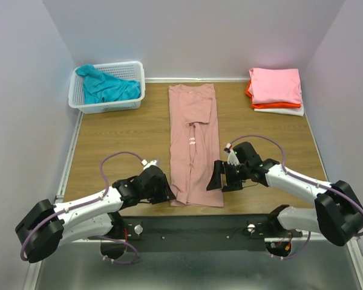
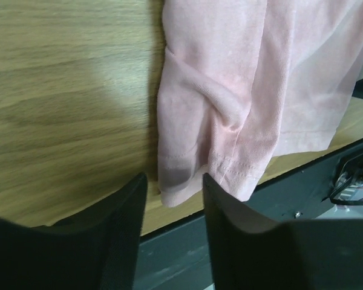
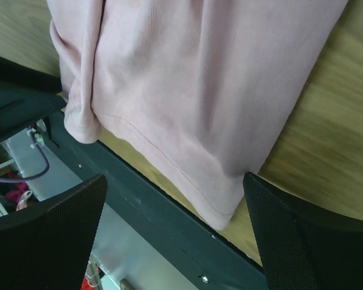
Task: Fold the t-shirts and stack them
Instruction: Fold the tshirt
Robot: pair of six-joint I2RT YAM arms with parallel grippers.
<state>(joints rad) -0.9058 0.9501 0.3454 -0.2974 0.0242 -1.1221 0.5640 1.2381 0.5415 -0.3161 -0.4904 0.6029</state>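
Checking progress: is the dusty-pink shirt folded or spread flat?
Partly folded: the dusty-pink shirt lies as a long narrow strip, both sides turned inward, its length unfolded.

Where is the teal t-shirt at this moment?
In the top view, the teal t-shirt lies inside the white basket at the far left corner of the table, left of the dusty-pink shirt spread in the middle.

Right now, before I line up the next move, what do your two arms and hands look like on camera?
The left arm and right arm have white links between bulky black joints, and a purple cable loops along each. The left hand and right hand each have two broad black fingers. The right hand's fingers show a fine dotted texture. I can see no markings.
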